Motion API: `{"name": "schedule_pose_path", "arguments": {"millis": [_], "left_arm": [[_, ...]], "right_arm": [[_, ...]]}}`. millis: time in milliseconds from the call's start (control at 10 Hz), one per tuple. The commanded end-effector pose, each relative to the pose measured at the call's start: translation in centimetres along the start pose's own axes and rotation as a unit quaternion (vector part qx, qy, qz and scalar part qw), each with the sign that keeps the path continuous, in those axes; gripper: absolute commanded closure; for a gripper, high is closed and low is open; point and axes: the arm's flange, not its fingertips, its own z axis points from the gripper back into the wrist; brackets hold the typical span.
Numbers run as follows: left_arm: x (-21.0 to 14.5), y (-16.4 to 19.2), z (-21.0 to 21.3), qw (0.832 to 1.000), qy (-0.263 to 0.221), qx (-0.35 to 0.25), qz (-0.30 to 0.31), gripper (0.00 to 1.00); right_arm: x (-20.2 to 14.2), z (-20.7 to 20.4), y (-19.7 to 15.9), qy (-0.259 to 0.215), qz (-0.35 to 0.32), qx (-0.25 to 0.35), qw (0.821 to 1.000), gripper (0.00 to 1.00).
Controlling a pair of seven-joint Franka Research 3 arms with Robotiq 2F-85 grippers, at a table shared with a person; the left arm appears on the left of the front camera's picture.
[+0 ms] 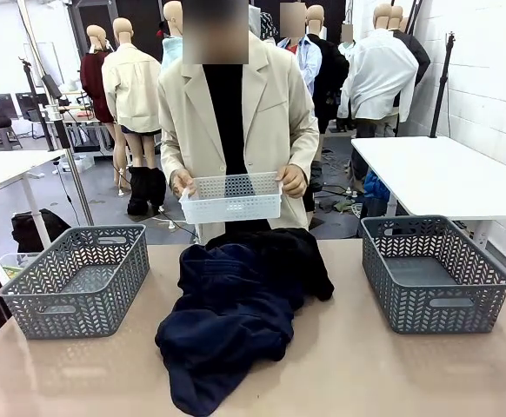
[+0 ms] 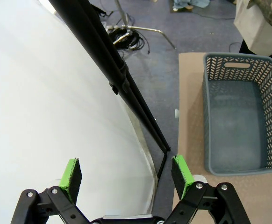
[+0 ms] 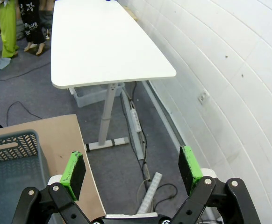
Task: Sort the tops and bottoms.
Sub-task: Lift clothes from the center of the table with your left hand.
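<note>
Front view: We note a heap of dark navy and black clothing (image 1: pixel 236 313) lying in the middle of the brown table (image 1: pixel 366 365), between two grey plastic baskets. The left grey basket (image 1: pixel 70 317) and the right grey basket (image 1: pixel 436 314) each stand apart from the heap. We cannot tell tops from bottoms within the heap. At the far side a person in a cream jacket holds a white perforated basket (image 1: pixel 231 198) above the table's far edge, with one hand (image 1: pixel 182 182) at each short end.

Left wrist view: The left gripper (image 2: pixel 126 171) hangs off the table's side, over floor and a white surface. Its green pads (image 2: pixel 71 173) stand wide apart with nothing between them. A black stand (image 2: pixel 108 60) crosses the view. The grey basket's rim (image 2: pixel 206 116) shows on the table beyond the fingers.

Right wrist view: The right gripper (image 3: pixel 132 172) likewise stands wide, its fingers bare, above floor beside the table corner. A white side table (image 3: pixel 98 42) and a white brick wall (image 3: pixel 229 70) lie beyond. One corner of a grey basket (image 3: pixel 14 140) shows.
</note>
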Motion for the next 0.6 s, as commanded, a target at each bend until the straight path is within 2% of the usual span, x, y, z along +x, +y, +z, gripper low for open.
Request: {"name": "schedule_pose_path", "arguments": {"millis": [0,500], "left_arm": [[-0.01,0.09,0.04,1.000,-0.003,0.005,-0.002,0.00],[-0.01,0.09,0.04,1.000,-0.003,0.005,-0.002,0.00]], "right_arm": [[0.06,0.04,-0.11,-0.003,0.001,-0.002,1.000,0.00],[0.06,0.04,-0.11,-0.003,0.001,-0.002,1.000,0.00]]}}
